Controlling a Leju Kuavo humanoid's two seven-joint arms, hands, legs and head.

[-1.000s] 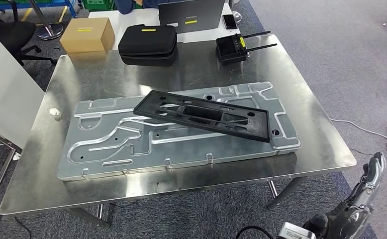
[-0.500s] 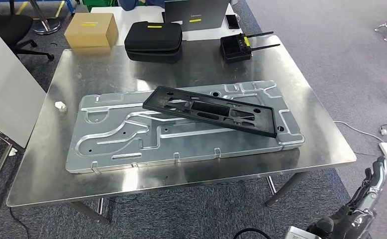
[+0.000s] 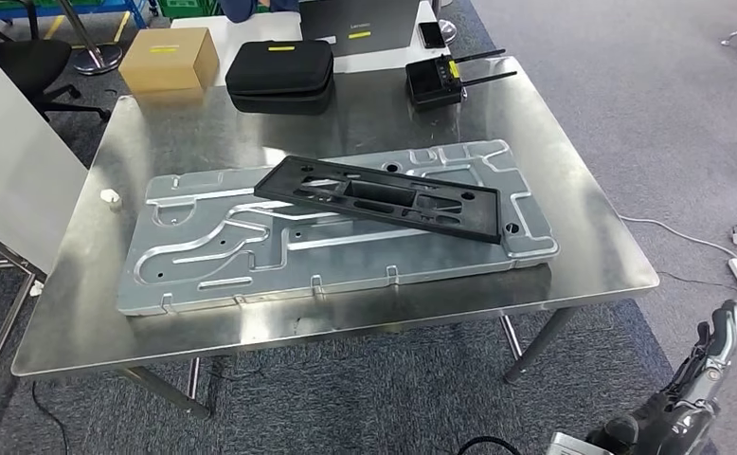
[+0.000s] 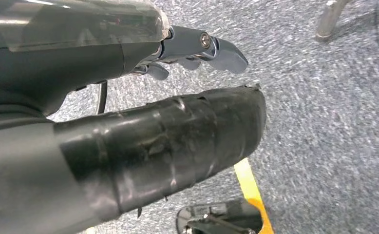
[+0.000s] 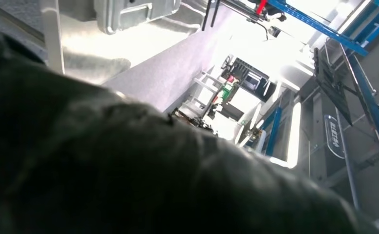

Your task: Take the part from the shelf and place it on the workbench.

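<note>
Right hand (image 3: pixel 701 379) low beside bench (image 3: pixel 592 275), fingers loosely apart, holding nothing. Left hand (image 4: pixel 197 48) hangs over floor, empty. Part (image 3: pixel 381 197) lies diagonal across plate (image 3: pixel 213 275), up-left of right hand.

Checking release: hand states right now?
Left hand: holds nothing; fingers extended, open.
Right hand: holds nothing, fingers extended, open.

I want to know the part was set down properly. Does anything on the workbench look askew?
Yes. The black frame part lies slantwise across the silver metal plate, not lined up with its edges, and its far-left end looks slightly raised. Nothing looks damaged or spilled. The right hand hangs low beside the table, holding nothing.
</note>
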